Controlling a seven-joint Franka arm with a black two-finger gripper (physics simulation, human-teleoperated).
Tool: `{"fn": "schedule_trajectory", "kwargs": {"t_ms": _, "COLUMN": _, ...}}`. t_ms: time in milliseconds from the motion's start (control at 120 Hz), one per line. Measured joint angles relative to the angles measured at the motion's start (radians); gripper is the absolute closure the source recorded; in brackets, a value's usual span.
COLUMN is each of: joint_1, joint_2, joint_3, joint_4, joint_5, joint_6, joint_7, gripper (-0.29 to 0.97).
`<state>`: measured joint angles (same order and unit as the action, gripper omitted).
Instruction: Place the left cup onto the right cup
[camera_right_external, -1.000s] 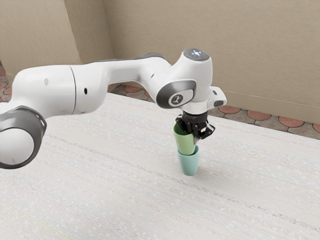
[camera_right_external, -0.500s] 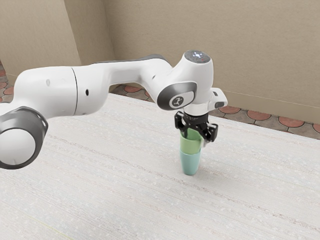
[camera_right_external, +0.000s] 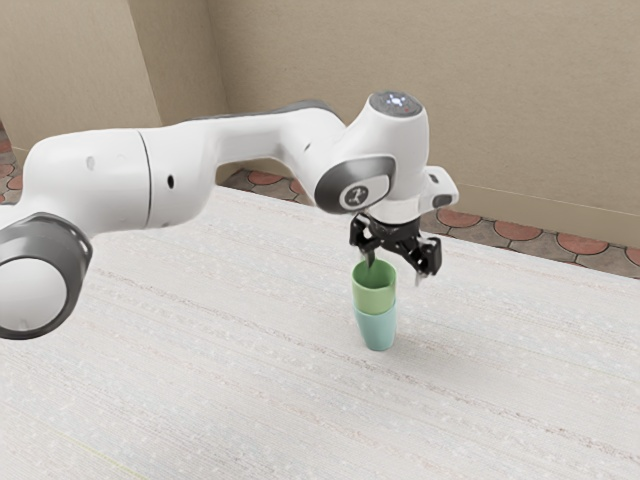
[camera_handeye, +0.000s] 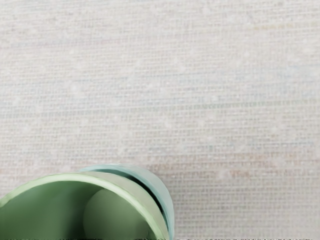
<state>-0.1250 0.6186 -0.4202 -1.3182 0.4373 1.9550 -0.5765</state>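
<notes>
Green cup (camera_right_external: 373, 288) stands upright, nested in the teal cup (camera_right_external: 378, 327), just below your wide-spread, empty end effector (camera_right_external: 400, 266); retreat straight up.

Table (camera_handeye: 200, 75): pale, matt, with a fine weave-like grain, like coarse cloth or bleached wood. Faint horizontal streaks, small light flecks, no shine.

Green cup (camera_right_external: 373, 285): smooth, plastic-looking, soft satin sheen. Colour is even inside and out.

Pale teal cup (camera_right_external: 378, 326): same smooth satin finish, thin clean rim.

Arm (camera_right_external: 200, 170): glossy white shell, plastic-looking. Joint caps are smooth grey with a duller sheen.

Gripper (camera_right_external: 397, 265): matt black and hard. Metal or plastic, cannot tell.

Floor tiles (camera_right_external: 520, 232): reddish, dull, clay-like, with pale joints.

Wall (camera_right_external: 500, 90): beige, matt, plain, faintly mottled.
</notes>
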Motion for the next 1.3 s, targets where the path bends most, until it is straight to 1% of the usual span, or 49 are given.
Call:
{"fn": "schedule_trajectory", "kwargs": {"t_ms": 175, "joint_1": -0.011, "joint_2": -0.035, "joint_3": 0.0, "joint_4": 0.0, "joint_5": 0.001, "joint_6": -0.011, "joint_7": -0.001, "gripper": 0.01}}
{"fn": "schedule_trajectory", "kwargs": {"t_ms": 408, "joint_1": -0.016, "joint_2": -0.111, "joint_3": 0.004, "joint_4": -0.015, "joint_5": -0.009, "joint_6": -0.019, "joint_7": -0.002, "gripper": 0.0}}
{"fn": "schedule_trajectory", "kwargs": {"t_ms": 558, "joint_1": -0.013, "joint_2": -0.192, "joint_3": 0.027, "joint_4": -0.042, "joint_5": -0.046, "joint_6": -0.049, "joint_7": 0.0, "gripper": 0.0}}
{"fn": "schedule_trajectory", "kwargs": {"t_ms": 742, "joint_1": -0.004, "joint_2": -0.288, "joint_3": 0.049, "joint_4": -0.106, "joint_5": -0.069, "joint_6": -0.086, "joint_7": 0.004, "gripper": 0.0}}
{"fn": "schedule_trajectory", "kwargs": {"t_ms": 950, "joint_1": 0.009, "joint_2": -0.384, "joint_3": 0.114, "joint_4": -0.18, "joint_5": -0.124, "joint_6": -0.12, "joint_7": 0.019, "gripper": 0.0}}
{"fn": "schedule_trajectory", "kwargs": {"t_ms": 1083, "joint_1": 0.042, "joint_2": -0.445, "joint_3": 0.145, "joint_4": -0.218, "joint_5": -0.162, "joint_6": -0.143, "joint_7": 0.041, "gripper": 0.0}}
{"fn": "schedule_trajectory", "kwargs": {"t_ms": 1233, "joint_1": 0.101, "joint_2": -0.496, "joint_3": 0.155, "joint_4": -0.222, "joint_5": -0.182, "joint_6": -0.192, "joint_7": 0.077, "gripper": 0.0}}
{"fn": "schedule_trajectory", "kwargs": {"t_ms": 1300, "joint_1": 0.104, "joint_2": -0.514, "joint_3": 0.201, "joint_4": -0.223, "joint_5": -0.202, "joint_6": -0.216, "joint_7": 0.1, "gripper": 0.0}}
